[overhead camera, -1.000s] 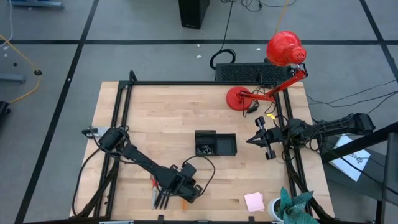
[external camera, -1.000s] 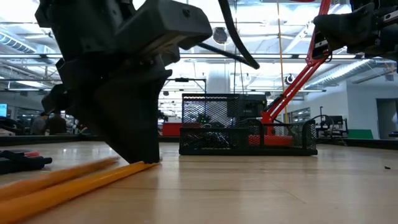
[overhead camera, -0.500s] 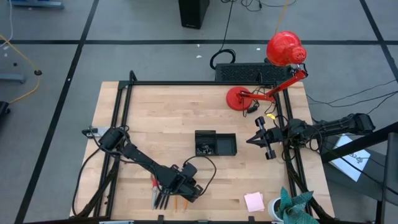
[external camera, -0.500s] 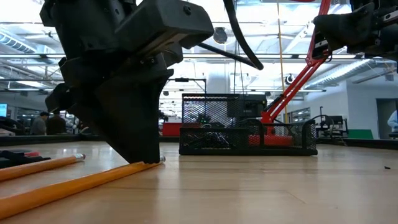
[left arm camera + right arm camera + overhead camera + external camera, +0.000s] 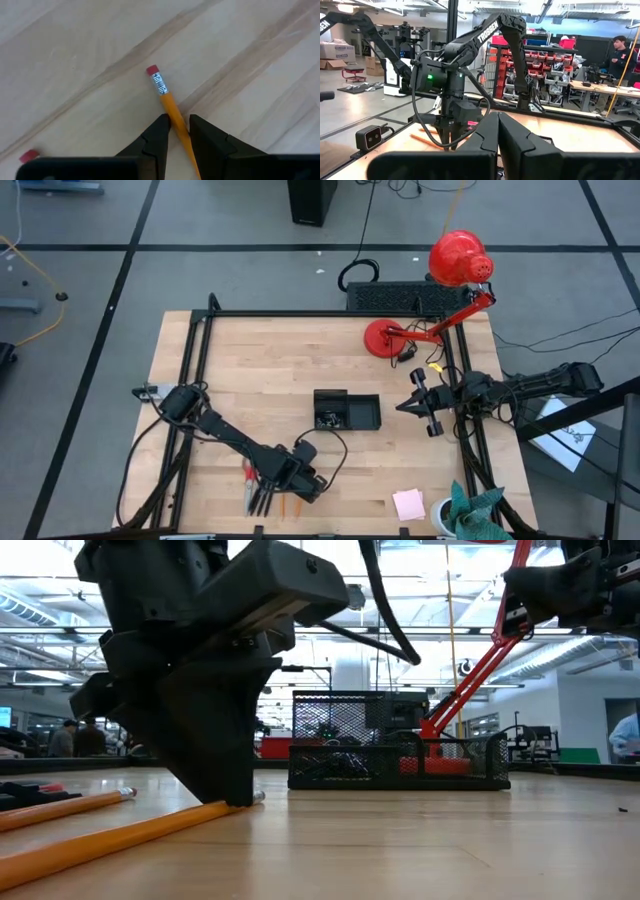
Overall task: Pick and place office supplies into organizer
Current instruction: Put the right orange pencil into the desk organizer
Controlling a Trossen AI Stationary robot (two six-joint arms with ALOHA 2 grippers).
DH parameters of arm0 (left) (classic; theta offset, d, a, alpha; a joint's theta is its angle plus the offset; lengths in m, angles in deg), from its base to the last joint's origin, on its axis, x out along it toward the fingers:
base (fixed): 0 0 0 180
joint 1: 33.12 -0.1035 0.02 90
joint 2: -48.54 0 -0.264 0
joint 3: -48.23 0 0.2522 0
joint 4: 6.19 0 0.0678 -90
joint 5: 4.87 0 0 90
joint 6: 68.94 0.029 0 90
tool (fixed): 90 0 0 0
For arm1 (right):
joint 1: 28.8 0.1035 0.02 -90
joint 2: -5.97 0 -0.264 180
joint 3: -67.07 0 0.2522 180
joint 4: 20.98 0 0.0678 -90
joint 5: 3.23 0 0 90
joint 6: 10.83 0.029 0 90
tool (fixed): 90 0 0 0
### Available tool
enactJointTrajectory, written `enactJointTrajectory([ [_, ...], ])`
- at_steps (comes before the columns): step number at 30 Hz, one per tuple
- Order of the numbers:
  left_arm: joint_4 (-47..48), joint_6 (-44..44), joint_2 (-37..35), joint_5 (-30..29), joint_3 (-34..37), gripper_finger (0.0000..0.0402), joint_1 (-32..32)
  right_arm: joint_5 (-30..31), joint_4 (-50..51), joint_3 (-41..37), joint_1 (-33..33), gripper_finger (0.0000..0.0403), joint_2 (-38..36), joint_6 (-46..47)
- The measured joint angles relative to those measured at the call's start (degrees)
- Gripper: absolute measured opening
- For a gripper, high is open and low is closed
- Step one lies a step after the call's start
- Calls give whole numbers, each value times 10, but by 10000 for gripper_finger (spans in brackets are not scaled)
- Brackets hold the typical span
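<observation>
Wood-topped and framed in black rails, the table [image 5: 260, 370] carries the black organizer [image 5: 347, 411] near its middle and a red desk lamp [image 5: 385, 338] at the far right corner. A pink sticky-note pad [image 5: 408, 504] lies near the front edge on the right, next to a potted plant with teal leaves [image 5: 474, 510].

From its base at the left side, the left arm stretches low across the table toward the front edge, wrist bent so the left gripper [image 5: 177, 126] points straight down at the wood. Its fingers are narrowly parted and close on an orange pencil [image 5: 167, 102], just below the metal band and pink eraser; the pencil lies flat on the table with the fingertips touching the surface. A second pencil [image 5: 65, 807] lies just beside it, and red-handled scissors [image 5: 247, 476] and black pens [image 5: 262, 502] rest near the gripper at the front edge.

Beyond the right edge, the right arm waits raised, its right gripper [image 5: 498, 131] fully closed and empty, pointing across the table toward the other arm.
</observation>
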Motion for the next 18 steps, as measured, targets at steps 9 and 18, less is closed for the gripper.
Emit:
enactJointTrajectory([
  [9,53,-9,-1,25,0,90,12,0,4,0,0,0,3,0],
  [18,104,-11,-2,55,0,90,12,0,5,0,0,0,3,0],
])
